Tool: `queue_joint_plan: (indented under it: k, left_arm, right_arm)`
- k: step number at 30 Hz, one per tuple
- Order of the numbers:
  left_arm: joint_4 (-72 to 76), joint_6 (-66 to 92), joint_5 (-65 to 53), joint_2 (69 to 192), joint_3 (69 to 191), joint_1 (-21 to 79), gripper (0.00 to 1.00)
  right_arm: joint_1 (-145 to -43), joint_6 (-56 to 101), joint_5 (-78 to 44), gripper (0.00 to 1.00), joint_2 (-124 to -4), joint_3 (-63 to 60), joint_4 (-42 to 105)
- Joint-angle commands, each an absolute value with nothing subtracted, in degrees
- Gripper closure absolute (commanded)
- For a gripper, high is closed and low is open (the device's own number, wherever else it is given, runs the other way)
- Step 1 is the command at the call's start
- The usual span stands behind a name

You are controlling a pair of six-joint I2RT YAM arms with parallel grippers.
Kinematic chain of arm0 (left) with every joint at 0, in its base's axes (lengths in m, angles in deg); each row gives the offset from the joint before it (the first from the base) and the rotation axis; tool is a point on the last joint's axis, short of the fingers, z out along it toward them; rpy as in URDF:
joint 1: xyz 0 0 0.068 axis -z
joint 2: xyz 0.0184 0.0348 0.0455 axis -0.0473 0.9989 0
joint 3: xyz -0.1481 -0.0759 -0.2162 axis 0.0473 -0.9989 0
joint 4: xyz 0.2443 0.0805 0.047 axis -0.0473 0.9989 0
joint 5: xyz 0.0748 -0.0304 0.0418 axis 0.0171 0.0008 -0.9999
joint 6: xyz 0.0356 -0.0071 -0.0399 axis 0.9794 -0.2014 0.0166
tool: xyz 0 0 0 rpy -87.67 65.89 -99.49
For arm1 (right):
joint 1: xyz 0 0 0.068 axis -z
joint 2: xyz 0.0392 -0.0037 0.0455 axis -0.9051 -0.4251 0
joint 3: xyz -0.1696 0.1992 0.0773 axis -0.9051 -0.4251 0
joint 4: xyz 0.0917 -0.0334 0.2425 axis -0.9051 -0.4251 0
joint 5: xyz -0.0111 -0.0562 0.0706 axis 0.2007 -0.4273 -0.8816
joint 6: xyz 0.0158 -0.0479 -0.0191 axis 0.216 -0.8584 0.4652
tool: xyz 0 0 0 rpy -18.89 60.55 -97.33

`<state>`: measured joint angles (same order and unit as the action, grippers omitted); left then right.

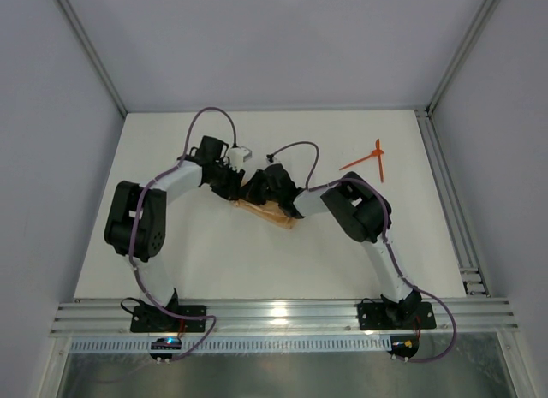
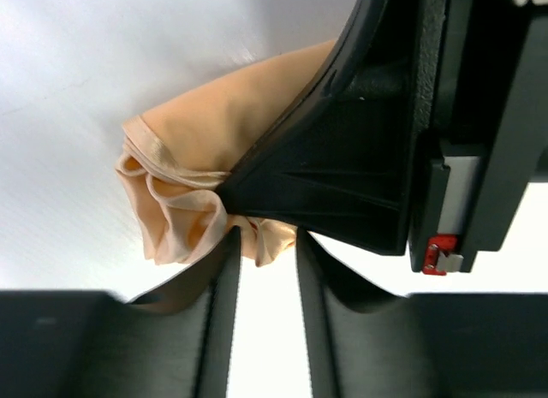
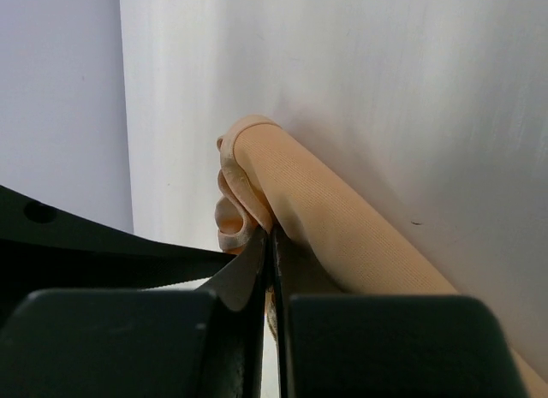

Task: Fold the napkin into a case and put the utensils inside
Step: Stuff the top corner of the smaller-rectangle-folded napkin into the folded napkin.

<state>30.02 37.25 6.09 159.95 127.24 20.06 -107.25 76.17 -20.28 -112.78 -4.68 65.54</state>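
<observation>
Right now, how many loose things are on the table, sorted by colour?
Peach napkin: 1
Orange-red utensils: 2
Total: 3

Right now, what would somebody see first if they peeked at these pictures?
Two black arms meet nose to nose mid-table: the right gripper is pinched shut on the crumpled peach napkin, and the left gripper has its tips at the same bunch. Far off to the right, two orange-red utensils lie together on the white table.
</observation>
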Motion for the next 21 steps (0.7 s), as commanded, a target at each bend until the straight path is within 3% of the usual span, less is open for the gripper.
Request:
queue_joint_plan:
  k: [1,5,11,17,21]
  left_arm:
    - [29.5,38.0,10.4,156.8,129.5,19.9,0.63]
    - [29.5,34.3,15.5,153.1,129.2,16.3,0.57]
    - [29.8,31.7,8.3,155.3,130.2,15.2,0.75]
    - [30.6,31.6,2.0,160.3,130.8,17.0,0.69]
    - [32.0,32.8,2.4,162.0,131.0,17.7,0.7]
  right_arm:
    - [-107.8,77.8,-21.5,0.97,-113.9,-5.1,66.8]
    - [-107.4,77.7,-22.9,0.97,-113.2,-5.6,68.5]
    - [-107.0,77.5,-23.3,0.97,-112.4,-5.9,69.2]
    - [-106.9,76.8,-22.7,0.97,-111.4,-6.8,69.2]
    - [-106.9,77.0,-22.9,0.97,-111.7,-6.5,69.1]
